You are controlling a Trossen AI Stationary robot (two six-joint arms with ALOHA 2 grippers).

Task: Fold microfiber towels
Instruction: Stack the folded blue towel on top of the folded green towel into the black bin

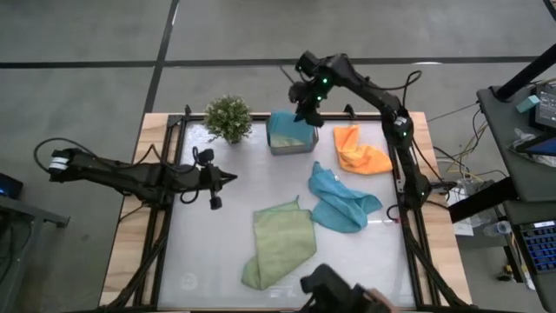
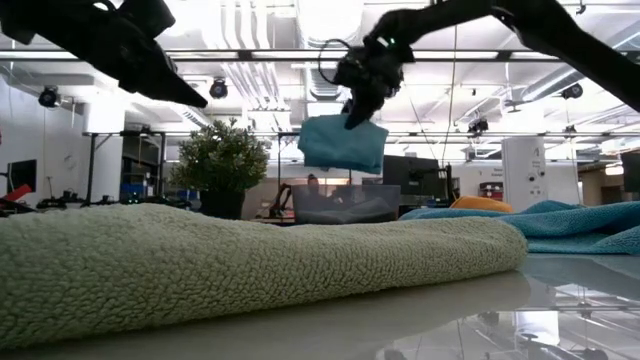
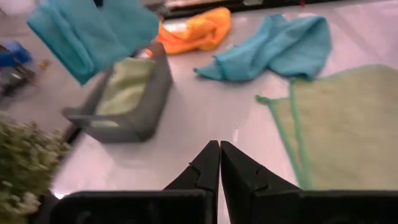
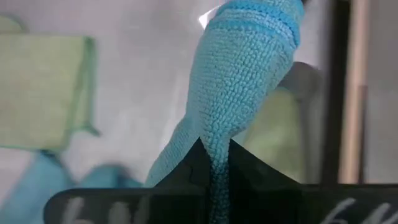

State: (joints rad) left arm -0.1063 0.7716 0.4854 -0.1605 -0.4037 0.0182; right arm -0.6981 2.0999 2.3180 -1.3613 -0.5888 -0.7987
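Right claw (image 1: 306, 111) is clenched on a folded teal towel (image 2: 342, 143), dangling it straight above the grey bin (image 1: 291, 143) up at twelve o'clock on the counter (image 1: 234, 209). In the right wrist view the cloth runs out from between the fingers, pinched tight. From table height the towel hangs clear of the bin's rim, not touching, long axis roughly level, the bin directly at six o'clock beneath it. A folded light green towel (image 3: 126, 90) already lies inside that bin. So the coming move looks like a plain drop: lower straight down and let go, no sideways shift needed, I'd judge.

Left claw (image 1: 228, 178) waits at nine o'clock over the counter, fingers pressed together, gripping nothing.

Not yet folded: an orange towel (image 1: 360, 152) at two o'clock just beside the bin, a second teal towel (image 1: 340, 202) crumpled at four o'clock, and a second light green towel (image 1: 280, 243) spread at six o'clock. The potted plant (image 1: 228, 118) stands at eleven o'clock beside the bin.
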